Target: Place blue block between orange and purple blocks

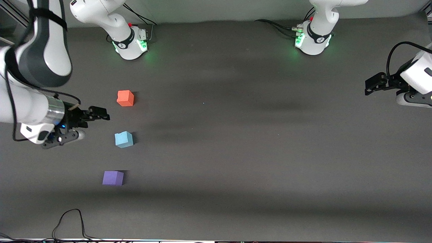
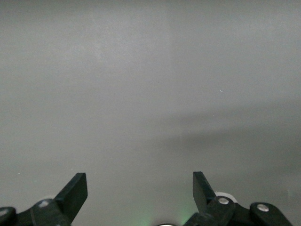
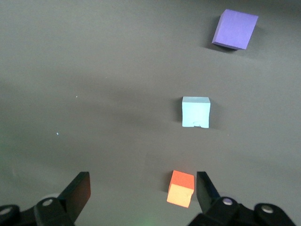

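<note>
The blue block (image 1: 124,139) lies on the dark table in a rough line between the orange block (image 1: 125,98), which is farther from the front camera, and the purple block (image 1: 113,178), which is nearer. None of them touch. My right gripper (image 1: 101,114) is open and empty, up in the air beside the row toward the right arm's end. Its wrist view shows the orange block (image 3: 181,189), the blue block (image 3: 196,112) and the purple block (image 3: 234,29), with the gripper (image 3: 142,183) holding nothing. My left gripper (image 1: 371,86) waits open and empty at the left arm's end; its wrist view (image 2: 140,181) shows only bare table.
The arm bases (image 1: 130,44) (image 1: 312,40) stand along the table's edge farthest from the front camera. A black cable (image 1: 67,219) loops at the table's edge nearest that camera. The dark mat (image 1: 236,135) stretches toward the left arm's end.
</note>
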